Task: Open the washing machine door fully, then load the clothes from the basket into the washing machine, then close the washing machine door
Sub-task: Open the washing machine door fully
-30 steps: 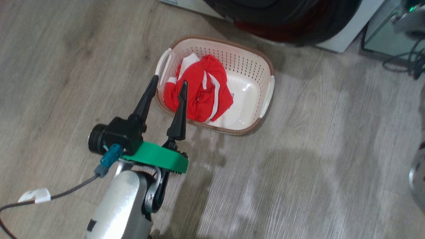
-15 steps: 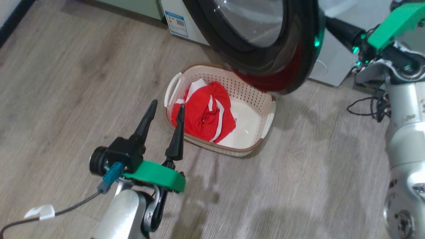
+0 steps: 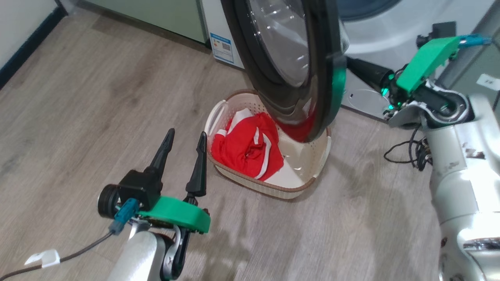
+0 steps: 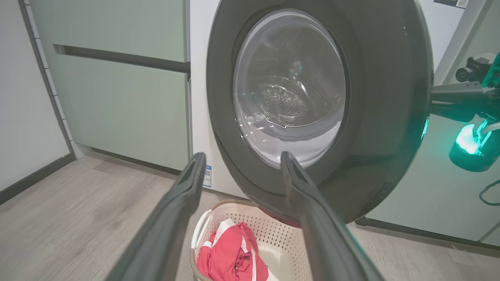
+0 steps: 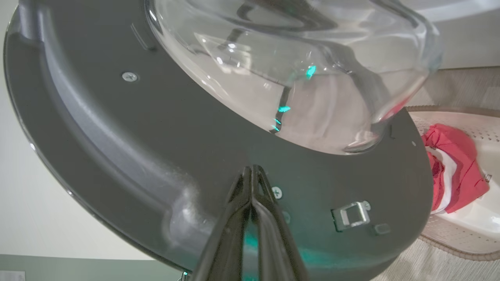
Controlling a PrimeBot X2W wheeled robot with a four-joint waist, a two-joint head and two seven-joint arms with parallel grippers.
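I'm pressing my clenched right gripper [image 5: 251,168] against the inner rim of the washing machine door [image 3: 289,66] — it's hanging part-open over the basket [image 3: 312,186] of clothes [image 3: 250,150] — aiming for a steady outward sweep, with my left gripper [image 3: 186,133] spread wide and empty.

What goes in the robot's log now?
right end effector: shut, at black-rimmed round glass door | left end effector: open, empty | red striped clothes: in cream perforated plastic basket
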